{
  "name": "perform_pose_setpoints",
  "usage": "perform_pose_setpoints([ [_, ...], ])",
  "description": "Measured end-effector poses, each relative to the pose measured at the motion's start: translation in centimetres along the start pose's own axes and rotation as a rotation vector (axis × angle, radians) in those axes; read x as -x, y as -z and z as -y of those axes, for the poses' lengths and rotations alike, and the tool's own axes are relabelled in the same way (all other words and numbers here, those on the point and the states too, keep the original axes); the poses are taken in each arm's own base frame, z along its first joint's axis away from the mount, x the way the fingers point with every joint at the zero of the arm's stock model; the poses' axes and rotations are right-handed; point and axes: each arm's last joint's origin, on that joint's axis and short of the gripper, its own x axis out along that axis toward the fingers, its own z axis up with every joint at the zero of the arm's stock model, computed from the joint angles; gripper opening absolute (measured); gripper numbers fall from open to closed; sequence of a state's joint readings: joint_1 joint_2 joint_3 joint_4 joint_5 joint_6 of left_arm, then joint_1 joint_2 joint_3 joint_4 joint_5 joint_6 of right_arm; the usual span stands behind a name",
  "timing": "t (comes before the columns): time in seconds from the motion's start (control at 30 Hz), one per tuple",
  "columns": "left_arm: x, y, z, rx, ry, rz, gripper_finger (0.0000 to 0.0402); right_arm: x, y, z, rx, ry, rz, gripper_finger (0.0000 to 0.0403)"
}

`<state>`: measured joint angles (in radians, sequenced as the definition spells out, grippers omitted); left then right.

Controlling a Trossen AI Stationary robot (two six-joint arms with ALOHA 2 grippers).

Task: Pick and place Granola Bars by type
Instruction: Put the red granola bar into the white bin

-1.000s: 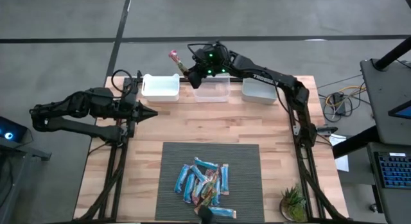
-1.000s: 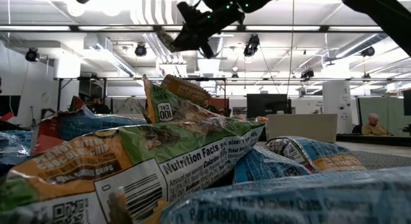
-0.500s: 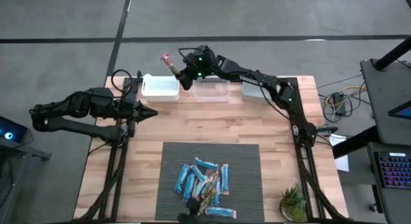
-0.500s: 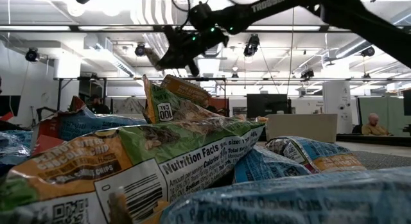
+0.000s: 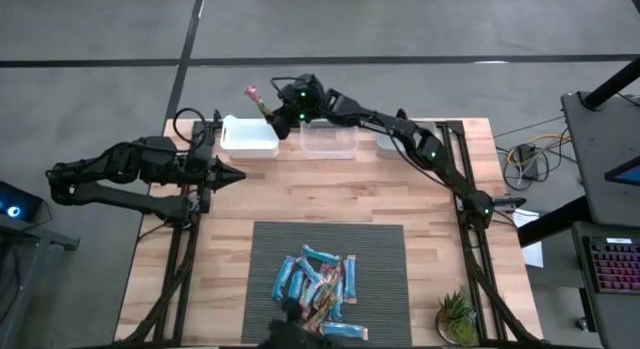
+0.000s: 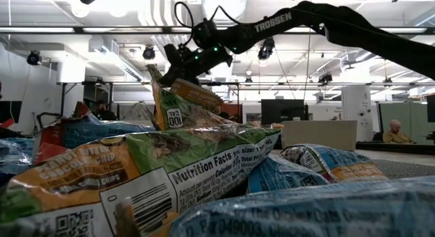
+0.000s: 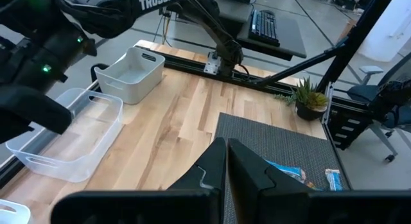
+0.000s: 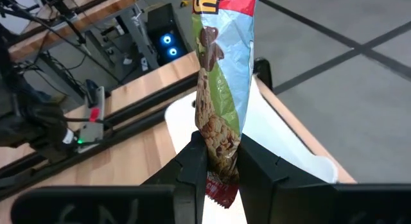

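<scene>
**Desk:** Where is the bar?

**Photographer:** The right gripper (image 5: 268,107) pinches a slim multicoloured green-and-red foil granola bar (image 8: 221,83) by one end, its fingers pressed onto the wrapper. The arm reaches along the table's far edge, over the rim of the white rectangular plastic bin (image 5: 248,137), the leftmost of three.

**Desk:** How does the bar lie?

**Photographer:** Its long axis runs straight out from the fingertips. In the high view the free end pokes beyond the bin's far corner, so the bin lies just beneath and slightly nearward of the gripper. A drop, I judge, depends on bringing the bar fully over the opening.

**Desk:** The other arm?

**Photographer:** The left gripper (image 5: 232,176) waits at the table's left side, fingers pressed together on nothing. The remaining heap of blue and multicoloured foil bars (image 5: 318,286) sits on the dark grey woven mat (image 5: 380,249), well apart from both.
</scene>
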<state>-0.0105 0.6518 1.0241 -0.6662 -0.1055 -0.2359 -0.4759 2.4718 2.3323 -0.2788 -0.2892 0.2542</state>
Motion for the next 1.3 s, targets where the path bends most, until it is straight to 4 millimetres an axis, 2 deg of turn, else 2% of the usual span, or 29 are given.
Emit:
perform_pose_setpoints([
  [0.23, 0.0, 0.0, 0.0, 0.000, 0.000, 0.000, 0.0000, 0.1, 0.0, 0.7, 0.034, 0.013, 0.002, 0.0061],
  [0.67, -0.4, 0.0, 0.0, -0.005, -0.003, -0.012, 0.0000, -1.1, 2.6, 1.6, 0.035, 0.018, -0.026, 0.0061],
  [1.3, -0.8, 0.0, 0.1, -0.007, -0.007, -0.027, 0.0000, -1.4, 2.6, 0.9, 0.063, -0.006, 0.019, 0.0061],
])
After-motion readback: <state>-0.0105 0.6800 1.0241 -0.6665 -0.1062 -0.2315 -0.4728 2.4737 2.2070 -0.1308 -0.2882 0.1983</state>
